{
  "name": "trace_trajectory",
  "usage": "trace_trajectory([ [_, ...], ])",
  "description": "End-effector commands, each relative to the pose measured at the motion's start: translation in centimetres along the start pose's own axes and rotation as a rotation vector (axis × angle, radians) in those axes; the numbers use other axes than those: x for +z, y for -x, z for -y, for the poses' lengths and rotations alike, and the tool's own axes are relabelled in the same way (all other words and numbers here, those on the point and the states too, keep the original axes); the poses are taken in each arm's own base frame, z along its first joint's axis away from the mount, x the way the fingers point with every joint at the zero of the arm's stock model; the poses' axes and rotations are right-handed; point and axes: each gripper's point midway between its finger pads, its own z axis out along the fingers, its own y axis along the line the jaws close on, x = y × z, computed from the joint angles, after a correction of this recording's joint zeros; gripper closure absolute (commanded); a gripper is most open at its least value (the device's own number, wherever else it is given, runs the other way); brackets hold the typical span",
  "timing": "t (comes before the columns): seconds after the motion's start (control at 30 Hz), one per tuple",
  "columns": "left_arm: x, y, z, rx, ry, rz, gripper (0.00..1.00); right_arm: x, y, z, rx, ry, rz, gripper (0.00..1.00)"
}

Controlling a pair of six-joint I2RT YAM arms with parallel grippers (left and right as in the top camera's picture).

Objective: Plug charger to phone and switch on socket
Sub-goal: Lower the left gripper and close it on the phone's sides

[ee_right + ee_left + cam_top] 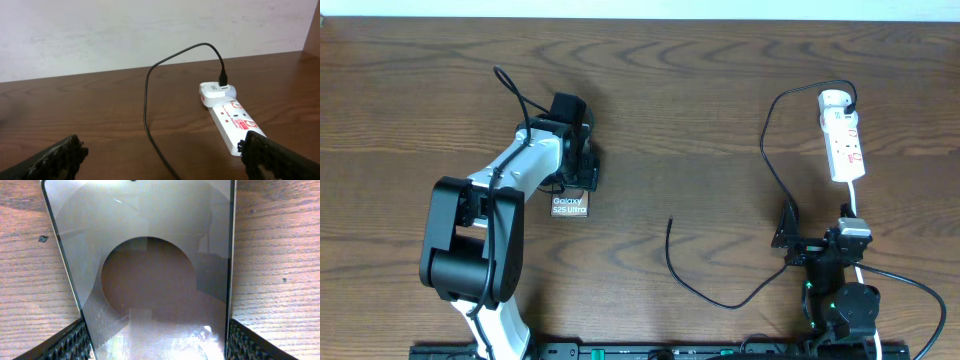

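Phone (155,280) fills the left wrist view, flat on the table (280,255). Left gripper (160,342) has its pads (65,342) tight on both long edges, so we read it as clamped on the phone. Right gripper (165,160) gapes wide and empty, near the socket (845,140). Charger (764,150) is plugged in at the socket's far end. Its tip (670,222) lies loose mid-table, well apart from the phone.

Risks:
- The thin tip twists in the pads and misses the port.
- Slack loops beside the right arm (840,290), so a pull could snag it or drag the socket.

Switch state is too small to tell.
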Motion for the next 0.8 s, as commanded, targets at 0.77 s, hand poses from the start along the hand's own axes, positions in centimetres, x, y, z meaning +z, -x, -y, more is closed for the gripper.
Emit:
trace_trajectory([
  [0.77,0.78,-0.98,0.01,-0.012,-0.009,-0.036,0.61,-0.03,-0.1,-0.25,-0.014,0.012,-0.002,0.01],
])
